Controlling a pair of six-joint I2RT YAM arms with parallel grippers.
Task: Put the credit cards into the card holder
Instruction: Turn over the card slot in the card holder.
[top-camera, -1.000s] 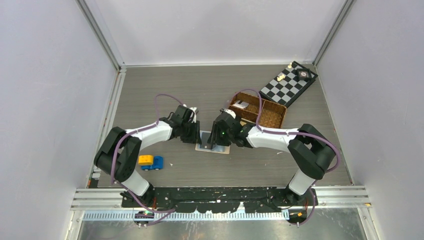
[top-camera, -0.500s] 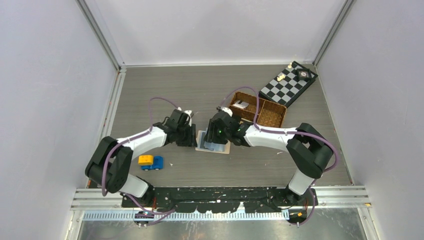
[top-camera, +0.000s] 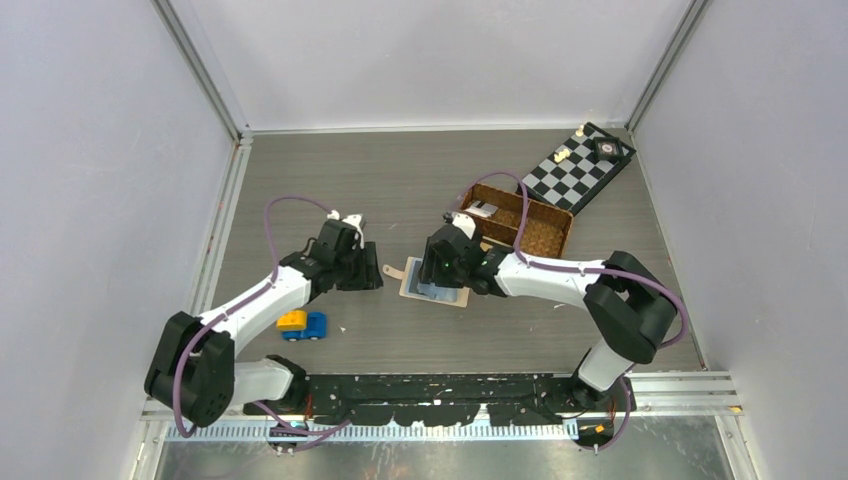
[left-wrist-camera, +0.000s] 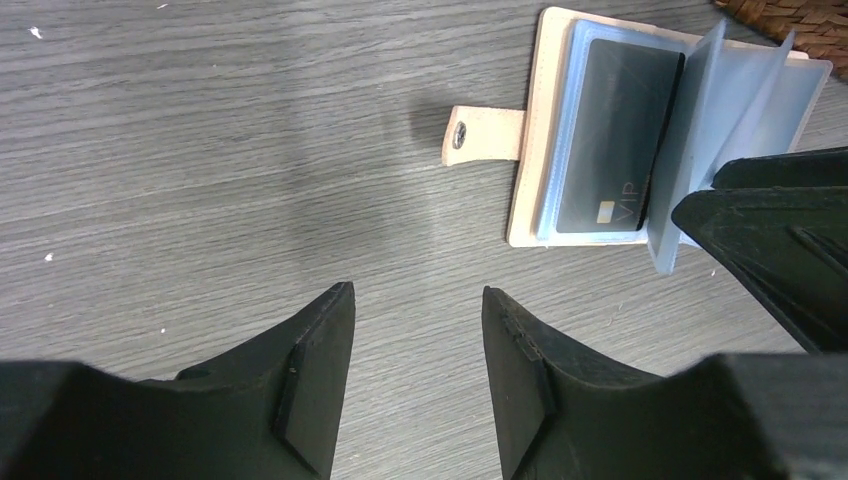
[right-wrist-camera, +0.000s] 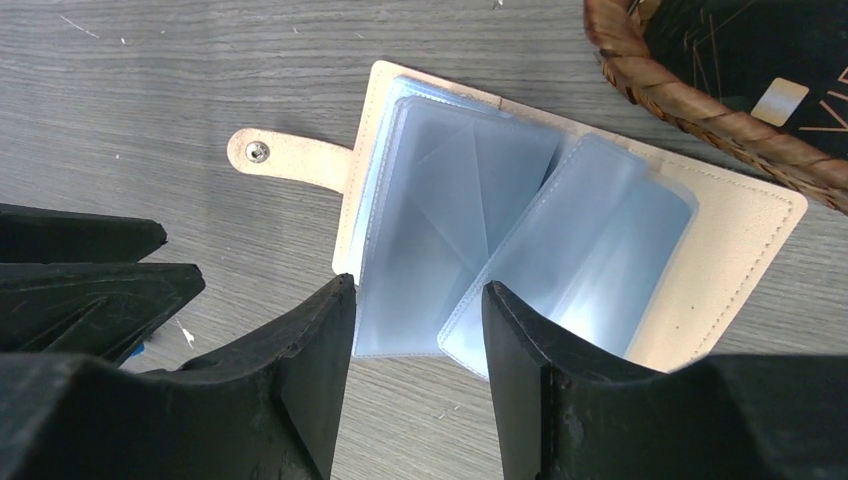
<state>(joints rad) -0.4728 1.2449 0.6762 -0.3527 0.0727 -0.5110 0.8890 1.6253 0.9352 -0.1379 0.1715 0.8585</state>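
Note:
The beige card holder (top-camera: 452, 293) lies open on the table, snap tab (left-wrist-camera: 484, 135) pointing left. A black credit card (left-wrist-camera: 615, 140) sits in its left blue-grey pocket. Some sleeves (left-wrist-camera: 700, 140) stand up. My right gripper (top-camera: 437, 282) is open and empty, just above the sleeves' near edge (right-wrist-camera: 418, 290). My left gripper (top-camera: 372, 278) is open and empty over bare table left of the holder (left-wrist-camera: 418, 300). A dark card (right-wrist-camera: 760, 60) lies in the basket.
The brown woven basket (top-camera: 545, 232) stands right behind the holder, with a pale card (top-camera: 483, 209) in its left compartment. A chessboard (top-camera: 580, 165) lies at the back right. A blue and yellow toy truck (top-camera: 303, 323) sits near the left arm.
My left gripper has drawn back to the left, away from the holder. The holder now lies more exposed, with its tab visible. My right gripper stays over it.

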